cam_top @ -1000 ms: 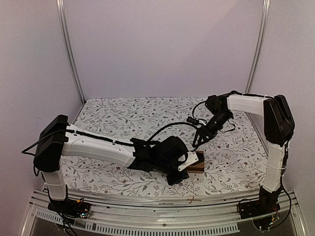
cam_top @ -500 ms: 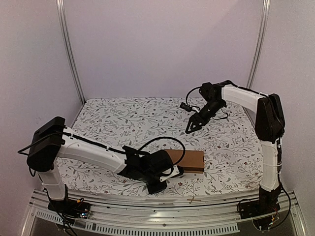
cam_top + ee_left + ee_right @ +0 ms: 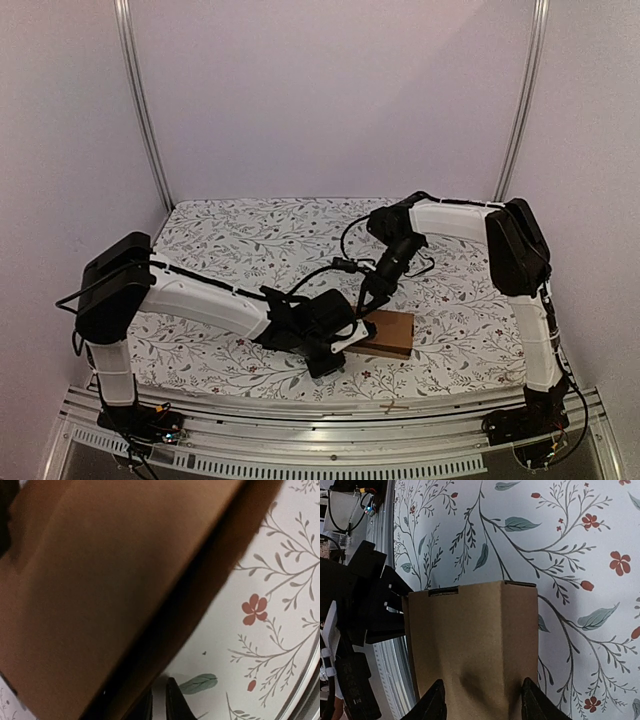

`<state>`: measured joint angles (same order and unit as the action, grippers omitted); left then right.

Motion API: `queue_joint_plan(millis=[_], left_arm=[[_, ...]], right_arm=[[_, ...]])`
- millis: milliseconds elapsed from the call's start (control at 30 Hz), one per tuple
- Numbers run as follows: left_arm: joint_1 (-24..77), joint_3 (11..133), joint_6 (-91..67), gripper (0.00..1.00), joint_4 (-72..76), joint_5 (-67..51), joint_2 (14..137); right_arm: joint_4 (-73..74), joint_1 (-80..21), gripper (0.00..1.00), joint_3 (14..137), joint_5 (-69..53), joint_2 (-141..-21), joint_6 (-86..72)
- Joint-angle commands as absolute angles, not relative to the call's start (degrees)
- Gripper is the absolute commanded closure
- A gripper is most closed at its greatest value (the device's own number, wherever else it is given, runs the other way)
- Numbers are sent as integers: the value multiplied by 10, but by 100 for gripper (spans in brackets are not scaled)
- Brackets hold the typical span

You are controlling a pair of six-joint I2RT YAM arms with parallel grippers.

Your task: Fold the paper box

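White flowered tablecloth [image 3: 230, 240] covers the whole work surface. The paper box [image 3: 388, 333] lies on it near the front edge, a little right of middle, between my two arms. It already reads as a flat-sided brown carton rather than a spread sheet, with slots showing along its far edge in the right wrist view, so I judge the body is formed and the end flaps are the step in hand.

Next, I think, one of my hands must steady the carton while the other presses a flap or tab home. The card is light and could skid on the cloth.

My left gripper [image 3: 338, 340] sits at the box's left end, with the cardboard looming right over its camera. Its tips [image 3: 176, 711] are drawn nearly together, with only a sliver of cloth between them. I cannot tell whether they nip an edge of the card.

My right gripper [image 3: 485, 702] hangs over the box's top face with its fingers [image 3: 434, 702] spread wide, about the carton's width. They grip nothing, and I cannot tell whether they touch it.
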<state>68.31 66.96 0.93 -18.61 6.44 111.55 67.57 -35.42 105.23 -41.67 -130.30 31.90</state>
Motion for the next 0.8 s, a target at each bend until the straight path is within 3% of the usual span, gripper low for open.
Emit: queue_joint_plan(millis=[0, 267, 600, 767], left_arm=[[634, 704, 78, 89, -178, 78, 1151], [595, 746, 110, 90, -163, 47, 1173], [607, 676, 97, 83, -216, 34, 1064], [606, 624, 74, 82, -250, 33, 1027]], right_arm=[[748, -371, 56, 1029, -474, -1343, 434], [761, -376, 63, 1012, -487, -1346, 486], [788, -320, 45, 1045, -504, -1293, 436], [784, -283, 41, 1038, -486, -1248, 432]])
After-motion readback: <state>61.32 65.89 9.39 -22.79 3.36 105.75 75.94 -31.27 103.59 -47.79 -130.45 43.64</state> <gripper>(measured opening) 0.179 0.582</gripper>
